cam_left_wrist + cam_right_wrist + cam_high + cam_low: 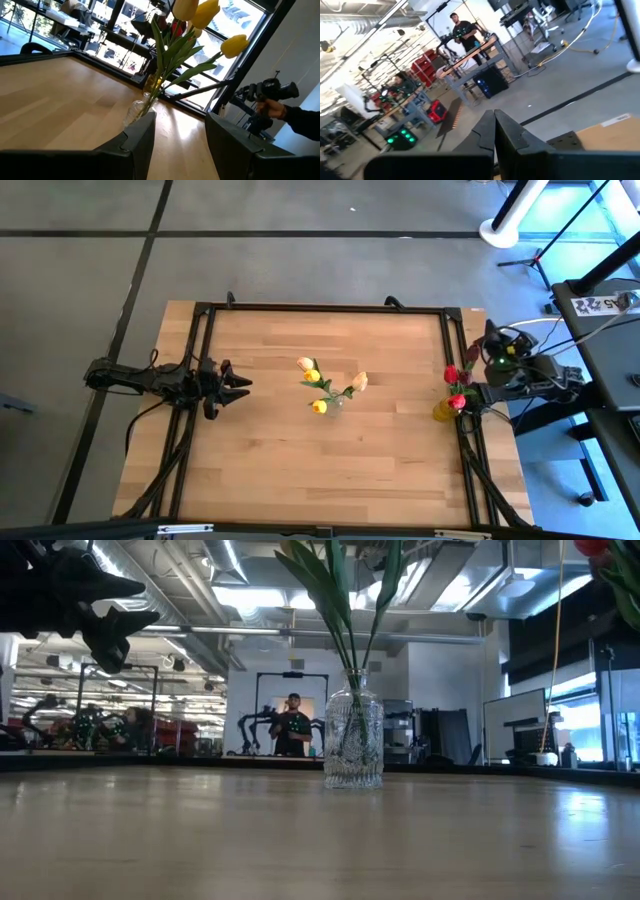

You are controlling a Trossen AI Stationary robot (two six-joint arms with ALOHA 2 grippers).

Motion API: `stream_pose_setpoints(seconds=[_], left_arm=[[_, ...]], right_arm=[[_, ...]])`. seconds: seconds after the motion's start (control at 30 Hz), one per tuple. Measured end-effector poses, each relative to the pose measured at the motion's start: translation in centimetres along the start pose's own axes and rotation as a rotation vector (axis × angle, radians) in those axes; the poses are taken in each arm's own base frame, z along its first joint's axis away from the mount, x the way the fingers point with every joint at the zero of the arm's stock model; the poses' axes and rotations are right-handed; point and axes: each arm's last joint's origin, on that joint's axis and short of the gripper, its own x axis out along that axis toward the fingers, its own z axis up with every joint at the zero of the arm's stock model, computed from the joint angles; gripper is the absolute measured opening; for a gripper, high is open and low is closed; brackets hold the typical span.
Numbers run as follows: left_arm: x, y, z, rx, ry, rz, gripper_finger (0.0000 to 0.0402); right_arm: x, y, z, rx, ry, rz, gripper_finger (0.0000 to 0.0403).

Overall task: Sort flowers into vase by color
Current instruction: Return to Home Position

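two vases carry every flower that shows, and none lies loose on the table (300, 480), so by my reading the sorting is done. the clear vase (353, 740) stands near the middle of the table with the yellow tulips (318, 406) and a peach tulip (360, 381), stems fanning up out of its neck. the yellow vase (443, 411) stands at the table's right edge, with the red tulips (452, 374) and some darker heads bunched above it. light colours in one, dark in the other, and the two well apart, which fits sorting by colour. both arms are held off toward their own sides, likely so that nothing brushes the stems on the way to rest. the left gripper (243, 386) hangs above the left part of the table, facing the clear vase; its fingers (140, 137) stand partly open, with nothing between them and touching nothing. the right gripper (494, 120) sits past the right edge near the yellow vase, aimed out at the room, its fingers pressed together on nothing
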Motion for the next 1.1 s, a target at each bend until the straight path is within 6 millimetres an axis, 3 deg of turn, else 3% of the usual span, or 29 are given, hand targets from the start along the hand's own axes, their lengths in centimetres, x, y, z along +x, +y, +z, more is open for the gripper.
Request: stream_pose_setpoints(seconds=[0.23, 0.5, 0.9, 1.1], left_arm=[[0.0, 0.0, 0.0, -0.017, -0.001, -0.001, 0.0169], [0.0, 0.0, 0.0, -0.012, -0.001, -0.001, 0.0169], [0.0, 0.1, -0.1, -0.012, 0.011, 0.005, 0.0169], [0.0, 0.1, -0.1, -0.012, 0.011, 0.005, 0.0169]], right_arm=[[-0.1, -0.2, -0.4, -0.032, -0.033, -0.046, 0.0], [-0.1, 0.1, -0.5, 0.075, 0.028, -0.044, 0.0], [-0.4, 1.0, -1.5, 0.162, 0.438, 0.035, 0.0], [-0.2, 0.8, -1.3, 0.13, 0.316, 0.01, 0.0008]])
